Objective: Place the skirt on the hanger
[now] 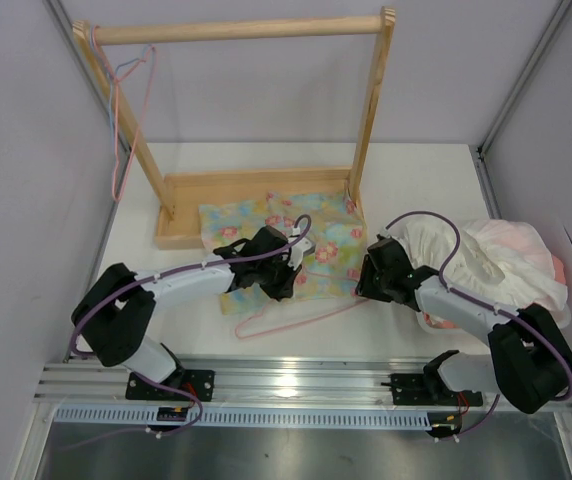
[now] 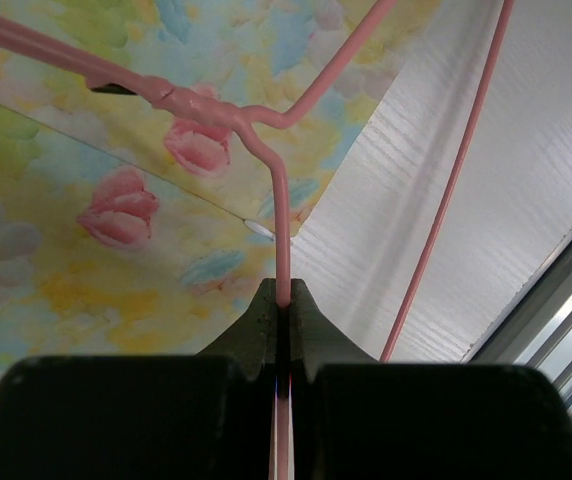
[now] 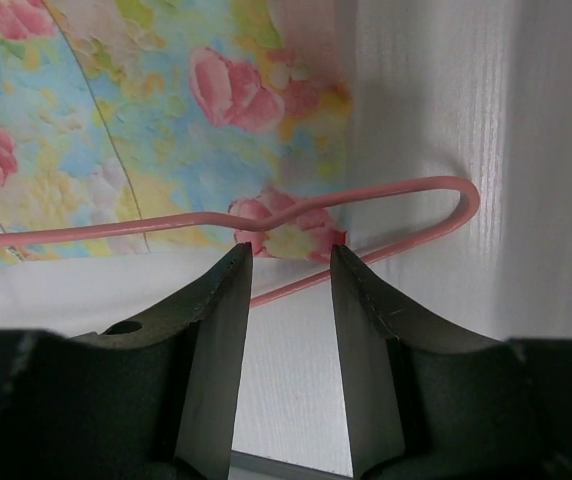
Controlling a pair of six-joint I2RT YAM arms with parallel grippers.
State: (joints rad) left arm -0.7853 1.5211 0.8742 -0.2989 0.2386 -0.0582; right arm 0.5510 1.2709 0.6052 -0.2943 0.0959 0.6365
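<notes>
The skirt [image 1: 266, 225], pastel yellow, blue and green with pink flowers, lies flat on the table before the rack. The pale pink hanger [image 1: 296, 318] lies across its near edge. My left gripper [image 1: 284, 285] is shut on the hanger's hook wire [image 2: 282, 250], over the skirt [image 2: 86, 260]. My right gripper [image 1: 364, 283] is open just near the hanger's right end [image 3: 446, 215], its fingers [image 3: 216, 330] straddling the skirt's corner [image 3: 296, 235] without touching it.
A wooden rack [image 1: 366, 130] stands at the back, with a thin blue hanger [image 1: 116, 95] and a pink one on its left end. A white-and-pink heap of clothes [image 1: 496, 260] lies at the right. Metal rails [image 1: 286, 380] run along the near edge.
</notes>
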